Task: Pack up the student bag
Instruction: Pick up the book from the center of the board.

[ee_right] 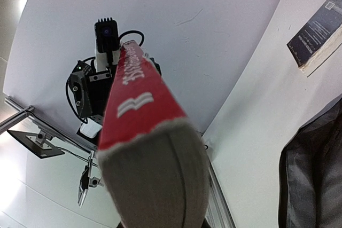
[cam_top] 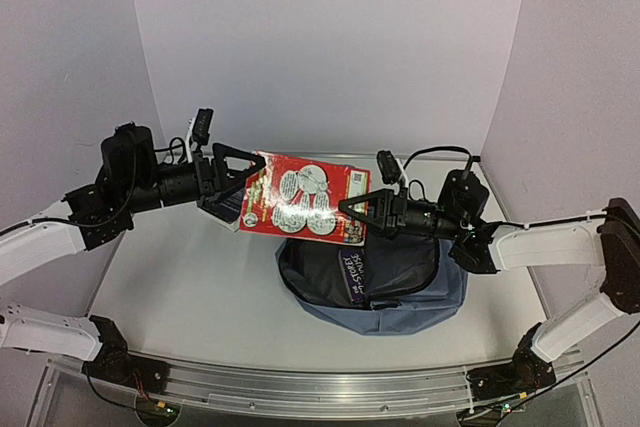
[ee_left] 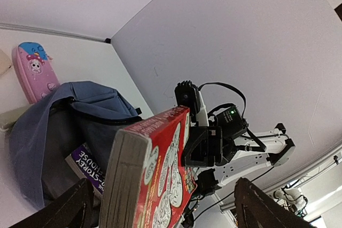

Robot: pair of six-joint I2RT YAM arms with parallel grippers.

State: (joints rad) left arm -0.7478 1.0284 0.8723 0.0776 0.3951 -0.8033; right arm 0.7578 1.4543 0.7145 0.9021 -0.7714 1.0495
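View from above. The student bag (cam_top: 400, 302) lies on the white tabletop (cam_top: 180, 287) with its mouth open upward, showing the dark lining. A purple book (cam_top: 355, 272) with white lettering stands in the opening, part of it still showing.

A red book (cam_top: 305, 192), its cover printed with round white pictures, is held level in the air directly above the bag's rear edge, touching neither bag nor tabletop. The left arm (cam_top: 150, 187) reaches in from the bag's left. The right arm (cam_top: 470, 222) reaches in over the bag's right side.

Left wrist view. The left jaws are released. The two fingers (ee_left: 75, 209) stand wide apart on either side of the red book (ee_left: 155, 164), with clear space between each finger and the book's near edge. Beyond it, the right jaws are clenched on the book's far edge. Below, the bag (ee_left: 32, 132) sags open around the purple book (ee_left: 88, 169). A pink pencil case (ee_left: 35, 70) with a cartoon figure and a blue end lies on the tabletop (ee_left: 80, 52) just behind the bag.

Right wrist view. The spine of the red book (ee_right: 144, 105) fills the frame and runs toward the left arm's camera. A dark book (ee_right: 315, 33) lies flat on the tabletop (ee_right: 267, 105), apart from the bag, whose dark fabric (ee_right: 310, 185) shows at lower right.
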